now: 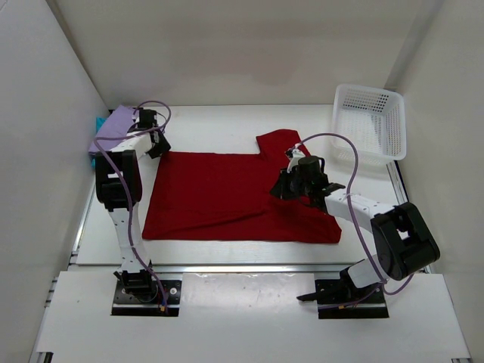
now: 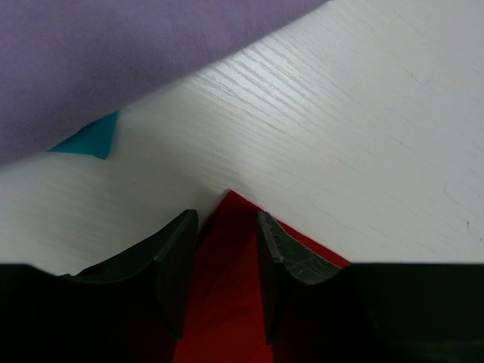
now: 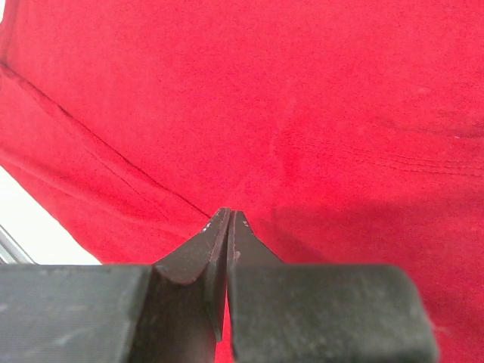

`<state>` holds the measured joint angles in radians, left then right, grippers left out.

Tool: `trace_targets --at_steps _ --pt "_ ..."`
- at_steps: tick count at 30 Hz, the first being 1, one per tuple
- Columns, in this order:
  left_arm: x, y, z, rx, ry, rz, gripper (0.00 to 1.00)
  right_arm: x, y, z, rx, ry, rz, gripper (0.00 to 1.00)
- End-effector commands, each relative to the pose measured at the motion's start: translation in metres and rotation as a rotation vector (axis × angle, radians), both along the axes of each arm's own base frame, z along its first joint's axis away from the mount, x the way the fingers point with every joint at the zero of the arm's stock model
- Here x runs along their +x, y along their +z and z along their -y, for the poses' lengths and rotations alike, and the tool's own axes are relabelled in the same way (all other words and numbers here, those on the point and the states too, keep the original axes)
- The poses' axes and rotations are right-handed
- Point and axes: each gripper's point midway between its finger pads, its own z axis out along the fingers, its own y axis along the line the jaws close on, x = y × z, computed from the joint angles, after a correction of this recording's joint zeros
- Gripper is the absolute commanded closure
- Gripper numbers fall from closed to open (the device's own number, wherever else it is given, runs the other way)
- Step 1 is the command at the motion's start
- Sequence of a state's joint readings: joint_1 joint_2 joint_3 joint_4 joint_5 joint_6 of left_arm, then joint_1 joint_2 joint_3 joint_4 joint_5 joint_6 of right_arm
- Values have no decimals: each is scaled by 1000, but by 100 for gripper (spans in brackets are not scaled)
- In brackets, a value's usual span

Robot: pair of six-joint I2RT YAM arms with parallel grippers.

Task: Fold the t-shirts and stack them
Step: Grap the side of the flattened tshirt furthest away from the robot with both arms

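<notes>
Top, left-wrist and right-wrist views, read from left to right. In the far left corner of the table (image 1: 227, 121) lies the lavender shirt (image 1: 115, 123), with a corner of the teal shirt (image 2: 87, 138) showing from under its edge; the two look already piled. Just beside them, the left gripper (image 2: 227, 219) sits at the far left corner of the red shirt (image 1: 227, 200). Its fingers are parted to a moderate gap, and the pointed red corner lies between them without being pinched. The red shirt is spread flat across the middle of the table, one sleeve pointing toward the far side. Over its right part hangs the right gripper (image 3: 228, 215), its fingers pressed together; no cloth can be seen caught between them. The basket (image 1: 393, 128) stands apart at the far right, touching no shirt. The cloth is judged light, soft and limp: it will sag and crease rather than keep a shape, and may slide on the smooth tabletop. The flat middle offers the fingers little to bite on, so the better holds are probably the corners, hem and sleeve edges, taken at two points at once and kept taut while a fold is carried over.
</notes>
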<state>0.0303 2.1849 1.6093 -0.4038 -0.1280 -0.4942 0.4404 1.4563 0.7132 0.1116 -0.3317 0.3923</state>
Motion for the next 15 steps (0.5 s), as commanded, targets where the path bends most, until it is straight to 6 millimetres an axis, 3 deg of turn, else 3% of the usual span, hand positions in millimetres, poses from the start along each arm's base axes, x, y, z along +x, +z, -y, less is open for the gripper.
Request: trace_targets --at_steps 1,8,10,11,15 --pt "4 11 3 10 -22 9 52 6 16 -12 41 18 54 100" --pt "5 13 6 -9 -19 27 66 18 41 -16 59 8 106 100" --pt "4 13 5 -12 -16 35 71 28 56 -21 68 6 145 100" --pt "2 13 6 -12 -18 30 73 31 52 -19 59 -1 137 100" --pt "3 18 3 -19 -4 58 87 73 63 -5 31 -92 189 97"
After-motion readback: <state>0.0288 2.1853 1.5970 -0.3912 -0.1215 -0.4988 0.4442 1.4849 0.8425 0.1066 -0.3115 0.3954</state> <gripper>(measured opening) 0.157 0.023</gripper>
